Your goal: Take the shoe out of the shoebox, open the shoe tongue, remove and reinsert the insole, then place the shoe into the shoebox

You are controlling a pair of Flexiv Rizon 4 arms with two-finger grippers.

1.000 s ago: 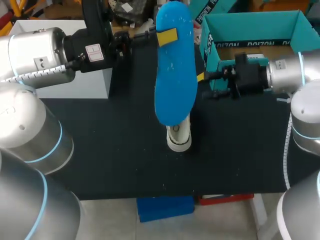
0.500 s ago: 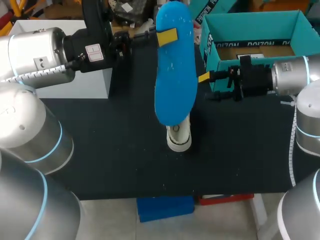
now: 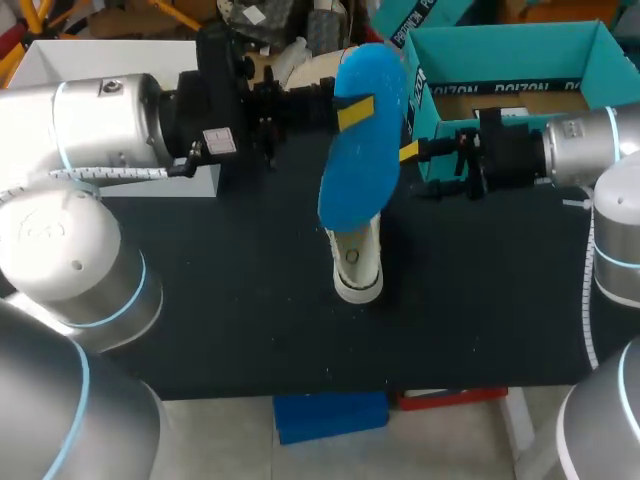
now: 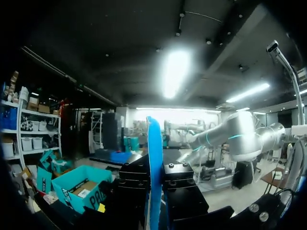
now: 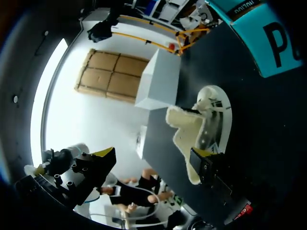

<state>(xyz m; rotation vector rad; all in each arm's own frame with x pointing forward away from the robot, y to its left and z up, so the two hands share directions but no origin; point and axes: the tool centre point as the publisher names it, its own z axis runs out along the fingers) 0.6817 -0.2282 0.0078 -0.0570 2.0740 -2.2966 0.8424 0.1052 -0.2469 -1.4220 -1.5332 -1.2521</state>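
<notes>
Left gripper (image 3: 352, 110) is clamping the blue insole (image 3: 362, 160) above the shoe (image 3: 356, 265). It's likely light and floppy, best pinched edgewise. Right gripper (image 3: 410, 155) is gaping, empty.

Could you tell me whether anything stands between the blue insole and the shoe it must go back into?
Nothing visible does: the insole, in the left hand, hangs over the shoe; the right hand is beside the insole.

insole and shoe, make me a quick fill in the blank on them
The left gripper holds the insole, whose colour is ____.
The shoe stands on the ____, outside the shoebox.
The arm beside the shoebox is my ____ one.
Missing: blue; table; right.
</notes>
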